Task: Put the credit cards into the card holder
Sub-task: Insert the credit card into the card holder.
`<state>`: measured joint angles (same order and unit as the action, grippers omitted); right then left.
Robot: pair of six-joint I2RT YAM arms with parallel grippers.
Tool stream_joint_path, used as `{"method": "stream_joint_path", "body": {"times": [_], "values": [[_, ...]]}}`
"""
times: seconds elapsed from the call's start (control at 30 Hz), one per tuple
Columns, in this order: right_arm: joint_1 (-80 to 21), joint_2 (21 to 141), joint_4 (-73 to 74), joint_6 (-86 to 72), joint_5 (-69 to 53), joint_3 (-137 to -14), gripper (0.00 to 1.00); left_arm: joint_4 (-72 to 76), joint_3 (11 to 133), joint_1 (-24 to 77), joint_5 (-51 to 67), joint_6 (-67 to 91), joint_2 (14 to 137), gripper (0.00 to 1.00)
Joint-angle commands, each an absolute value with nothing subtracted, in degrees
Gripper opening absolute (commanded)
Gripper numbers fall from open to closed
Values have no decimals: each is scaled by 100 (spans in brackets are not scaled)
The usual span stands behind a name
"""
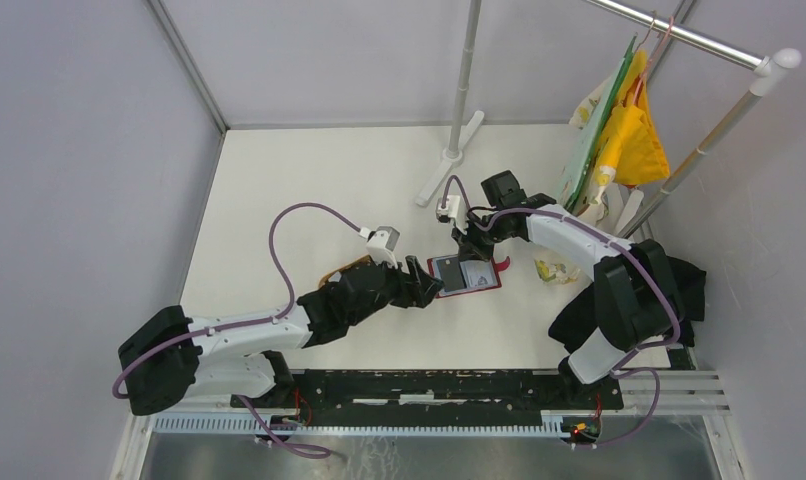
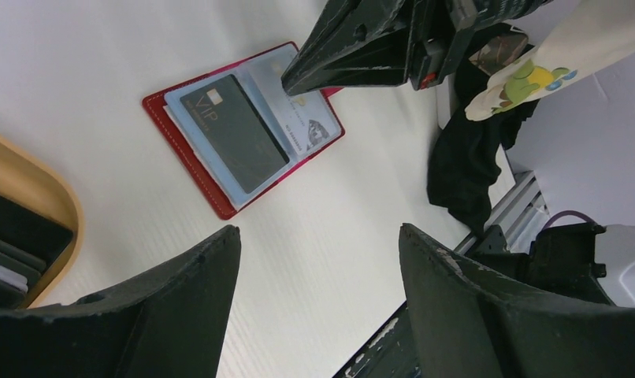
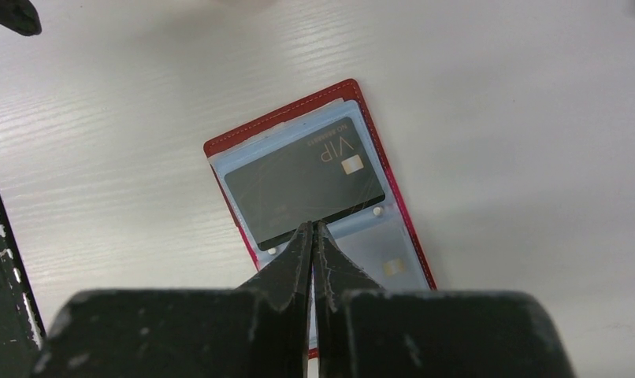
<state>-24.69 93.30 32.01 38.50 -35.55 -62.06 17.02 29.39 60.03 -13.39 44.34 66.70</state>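
White desk point(image 1: 309, 180). Oval wooden tray point(image 2: 50, 185) with dark and pale cards point(image 2: 15, 228) stacked inside. Left hand point(image 2: 318, 232): fingers spread, empty, above the desk. Right hand point(image 3: 313, 232): clenched, tips at the black card's edge. Red card holder point(image 1: 464, 273) — open flat, mid-desk. Black VIP card point(image 3: 302, 189) — lying on one pocket panel.

The card holder point(image 3: 291, 130), red with grey-blue pocket panels, lies open and flat on the bench point(image 3: 141, 79). A black card point(image 3: 302, 189) marked VIP lies on one panel. A pale card point(image 2: 302, 126) occupies the adjacent panel. Further cards point(image 2: 19, 228) lie stacked in the tan tray point(image 2: 58, 197).
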Motion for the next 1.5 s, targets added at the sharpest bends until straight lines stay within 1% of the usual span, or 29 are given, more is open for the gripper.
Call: {"method": "stream_joint_path", "body": {"times": [0.0, 0.33, 0.6, 0.87, 1.27, 1.33, 1.47], "values": [[-2472, 9122, 3249, 3999, -3652, -6404, 4, 2328, 2982, 6006, -1420, 4536, 6632, 79], [-2473, 9325, 3279, 4008, -3759, -6392, 5, 2604, 3100, 6012, -1348, 4363, 7095, 79], [-2436, 9427, 3309, 4034, -3762, -6399, 5, 2691, 3440, 6007, -1275, 4166, 7651, 77], [-2400, 9514, 3322, 4043, -3762, -6399, 4, 2646, 3431, 6002, -1483, 4075, 7754, 77], [-2382, 9827, 3423, 4115, -3648, -6455, 4, 2635, 3531, 5809, -1538, 4091, 8274, 75], [-2390, 9826, 3388, 4097, -3641, -6430, 4, 2588, 3567, 5746, -1549, 4140, 8355, 74], [-2386, 9853, 3290, 3974, -3530, -6408, 4, 2523, 3644, 5628, -1570, 4305, 8546, 69]]}}
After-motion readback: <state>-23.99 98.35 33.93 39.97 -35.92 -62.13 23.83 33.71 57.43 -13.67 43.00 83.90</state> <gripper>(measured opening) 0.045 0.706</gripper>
